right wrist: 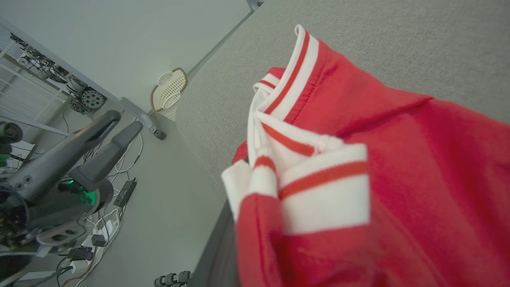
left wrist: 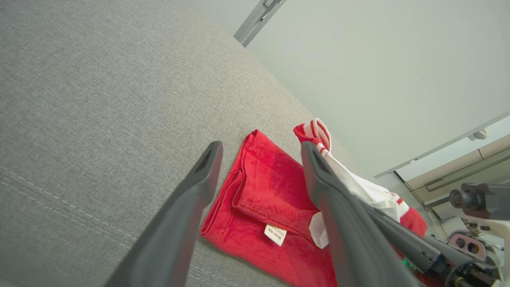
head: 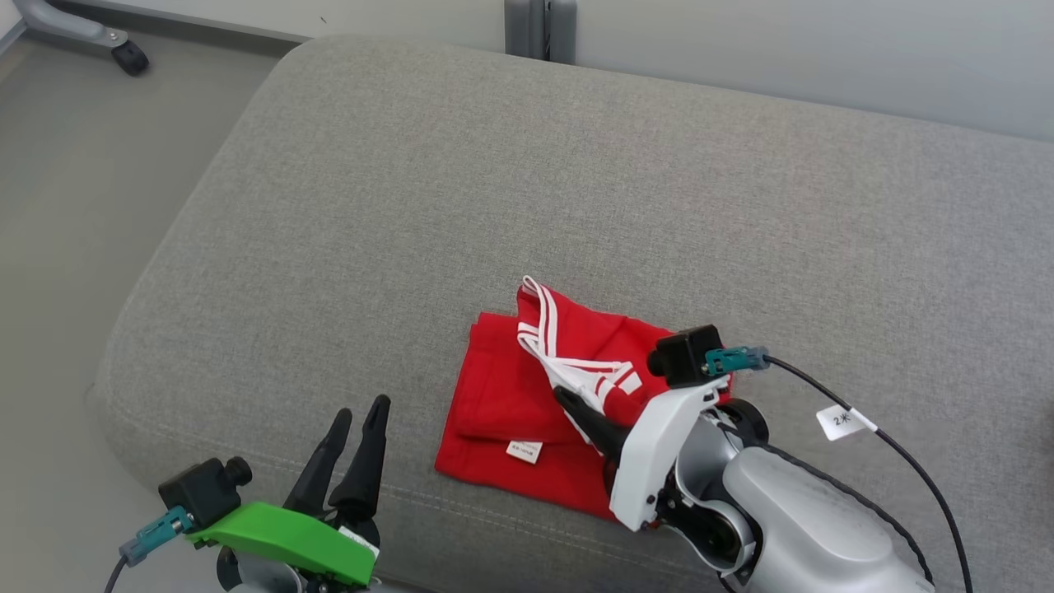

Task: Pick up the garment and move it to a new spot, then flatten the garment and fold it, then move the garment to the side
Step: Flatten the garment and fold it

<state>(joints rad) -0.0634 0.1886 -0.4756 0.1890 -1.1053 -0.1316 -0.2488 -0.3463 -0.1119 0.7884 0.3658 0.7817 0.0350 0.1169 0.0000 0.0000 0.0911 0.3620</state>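
A red garment, folded into a rough square with a white label showing near its front edge, lies on the near part of a grey cushion, slightly right of centre, midway through the robot's fold-and-move job. The right hand is clenched on the garment's white-and-red striped trim, holding that bunched strip up off the red layers beneath. The grip looks meant either to lay a last flap down or to carry the bundle aside; which, I cannot say. The left hand hovers released, fingers spread, over the cushion's front edge just left of the cloth and touching nothing, seemingly held clear until a second hold is needed. The head view gives the overall layout. The left wrist view shows the trim rising off the pile along the right hand's finger. The right wrist view, close against the stripes, also takes in a pale perforated basket and loose cables on the floor beyond the cushion.
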